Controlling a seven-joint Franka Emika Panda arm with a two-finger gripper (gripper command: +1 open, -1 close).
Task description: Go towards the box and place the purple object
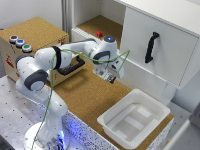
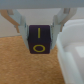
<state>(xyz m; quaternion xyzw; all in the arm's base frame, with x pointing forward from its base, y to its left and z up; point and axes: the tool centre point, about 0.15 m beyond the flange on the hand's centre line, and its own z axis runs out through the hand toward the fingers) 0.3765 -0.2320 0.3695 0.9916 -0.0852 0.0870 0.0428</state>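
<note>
My gripper point(image 1: 113, 76) hangs over the cork table top, on the exterior view's left of and behind the box point(image 1: 135, 119), a shallow white tub with a wide rim and ribbed floor. In the wrist view the gripper point(image 2: 39, 31) is shut on the purple object point(image 2: 39, 41), a dark purple block with yellow markings held between both fingers point(image 2: 20, 22) above the cork. A corner of the box rim point(image 2: 71, 57) shows beside the block. In the exterior view the block shows between the fingers.
A wooden box with coloured round buttons point(image 1: 31, 37) stands behind the arm. A big white cabinet with a black handle point(image 1: 151, 47) stands beyond the gripper. A red item point(image 1: 99, 34) lies on the cork shelf. The table edge point(image 1: 90, 131) runs in front.
</note>
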